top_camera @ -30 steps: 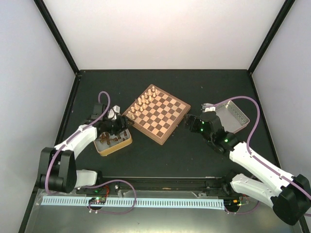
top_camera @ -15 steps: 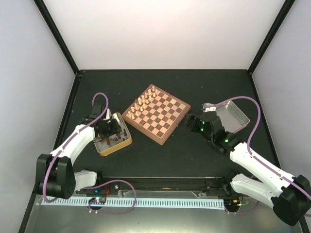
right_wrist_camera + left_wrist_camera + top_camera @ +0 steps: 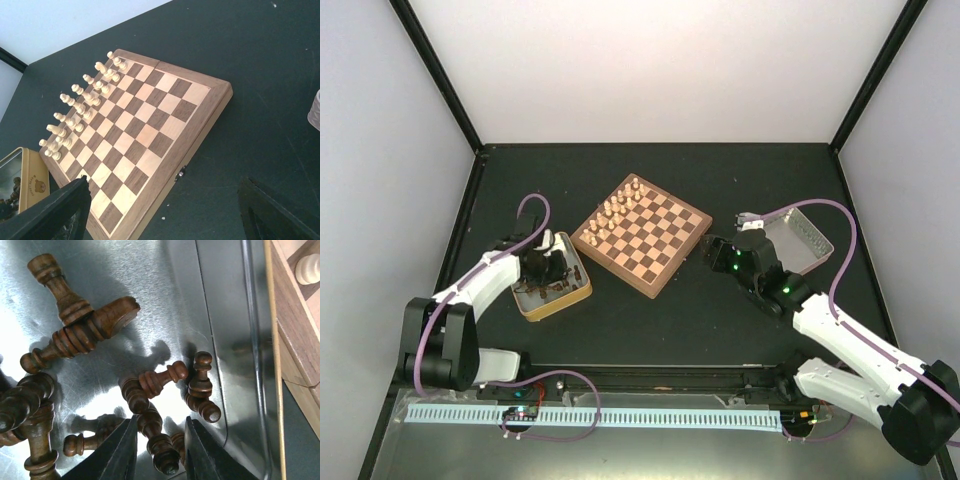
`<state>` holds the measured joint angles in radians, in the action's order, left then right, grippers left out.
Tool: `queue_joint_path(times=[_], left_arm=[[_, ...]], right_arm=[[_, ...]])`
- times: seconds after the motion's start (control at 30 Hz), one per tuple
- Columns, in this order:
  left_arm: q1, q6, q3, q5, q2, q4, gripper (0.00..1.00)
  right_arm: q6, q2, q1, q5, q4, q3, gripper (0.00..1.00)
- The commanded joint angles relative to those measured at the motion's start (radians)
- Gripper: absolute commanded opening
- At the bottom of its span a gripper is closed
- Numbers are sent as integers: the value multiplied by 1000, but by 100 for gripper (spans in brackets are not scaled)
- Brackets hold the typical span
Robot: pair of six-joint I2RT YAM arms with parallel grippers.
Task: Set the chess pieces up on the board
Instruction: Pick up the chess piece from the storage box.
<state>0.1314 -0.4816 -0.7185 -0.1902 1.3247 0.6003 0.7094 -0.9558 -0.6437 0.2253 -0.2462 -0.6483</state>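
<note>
Several dark brown chess pieces (image 3: 90, 330) lie tumbled in a metal tin (image 3: 200, 300) left of the board (image 3: 642, 235). My left gripper (image 3: 160, 426) reaches down into this tin (image 3: 565, 297). Its jaws straddle one lying dark piece (image 3: 157, 442), with a gap still showing on the right side. In the top view the left gripper (image 3: 542, 272) hides that piece. My right gripper (image 3: 164, 182) is open wide with nothing in it, hovering at the board's (image 3: 150, 132) near right edge. No dark piece stands on the board.
Pale cream pieces (image 3: 615, 210) fill two rows along the board's far left side (image 3: 80, 105). A grey metal tray (image 3: 800, 240) sits at the right behind my right arm. The yellow tin (image 3: 25, 175) touches the board's left corner.
My left gripper has shifted slightly inside the tin and its jaws have narrowed around a lying dark piece. The right arm has stayed in place.
</note>
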Motion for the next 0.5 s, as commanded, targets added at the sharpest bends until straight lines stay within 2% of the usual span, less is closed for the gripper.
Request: queue_joint_path(times=[0.0,0.23,0.47], left_arm=[[4,23,8,19,3,9,27],[11,14,1,61,-35,21,6],[15,15,-56,168,-142,91,6]], right_arm=[[8,13,3,16,24,-4,80],[10,22,3,27,13,-11,79],[19,45,3,47,-11,-9,79]])
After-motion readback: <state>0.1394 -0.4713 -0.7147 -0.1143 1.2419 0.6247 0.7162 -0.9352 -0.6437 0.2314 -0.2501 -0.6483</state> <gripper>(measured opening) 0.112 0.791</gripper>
